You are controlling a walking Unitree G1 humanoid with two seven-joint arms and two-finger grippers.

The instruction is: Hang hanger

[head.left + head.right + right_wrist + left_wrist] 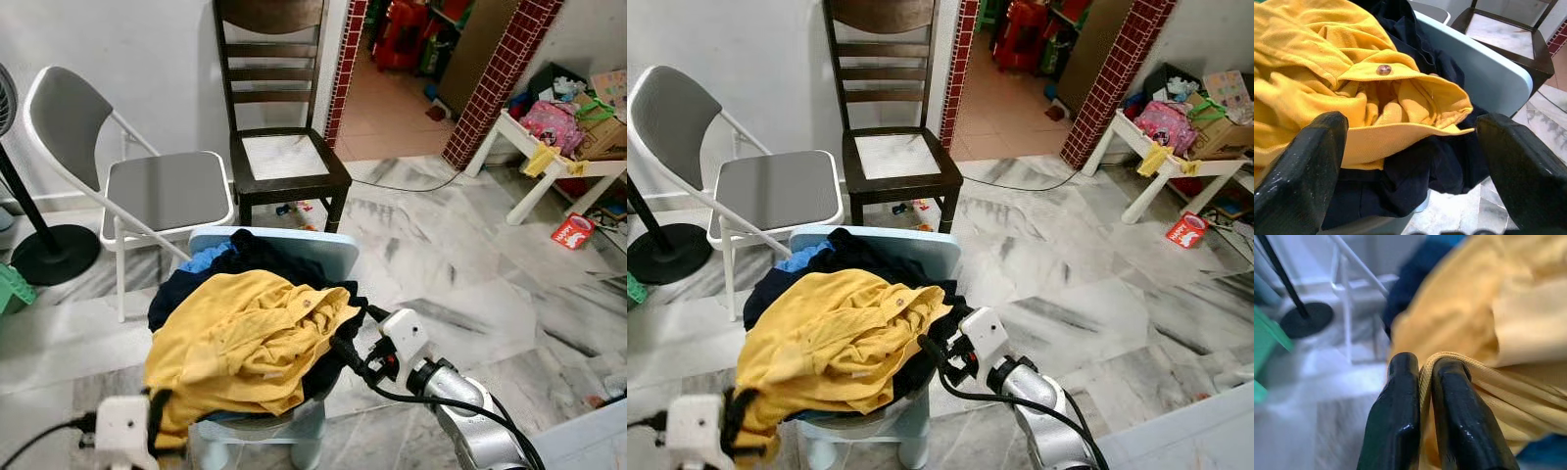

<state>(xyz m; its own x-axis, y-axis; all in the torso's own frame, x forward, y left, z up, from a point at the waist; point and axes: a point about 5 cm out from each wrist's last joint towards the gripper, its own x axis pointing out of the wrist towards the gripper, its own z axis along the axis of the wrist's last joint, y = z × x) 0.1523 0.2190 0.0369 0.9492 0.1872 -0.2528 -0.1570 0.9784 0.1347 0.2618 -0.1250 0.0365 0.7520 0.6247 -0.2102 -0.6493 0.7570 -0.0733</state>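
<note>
**Q:** So where are you in the hang-hanger job? I don't spot a hanger.

**A:** Me neither, honestly. Can't make one out anywhere, so it's hidden in the laundry or out of frame. I'd guess I'm at the very start: sorting out a garment first. My left gripper [1420,396] has its jaws clamped together on a fold of the yellow polo shirt [245,348], low at the near-left corner of the pile. My right gripper [1410,161] has its jaws wide apart, just beside the shirt's buttoned collar [1400,73], touching nothing.

**Q:** What's the pile sitting on?

**A:** A pale blue plastic chair [294,245]. Yellow shirt on top, a dark navy garment [265,259] under it spilling off the right edge, and a bit of blue cloth [206,259] poking out at the back.

**Q:** Next move?

**A:** Probably closing the right jaws on the collar so both ends are held, then lifting it clear of the navy stuff without dragging that along. It's floppy and bunched, so it could snag.

**Q:** Any bins or boxes nearby?

**A:** A cardboard box [602,132] on the white worktop [549,162] far right, next to a pink bundle; contents too small to tell.
</note>
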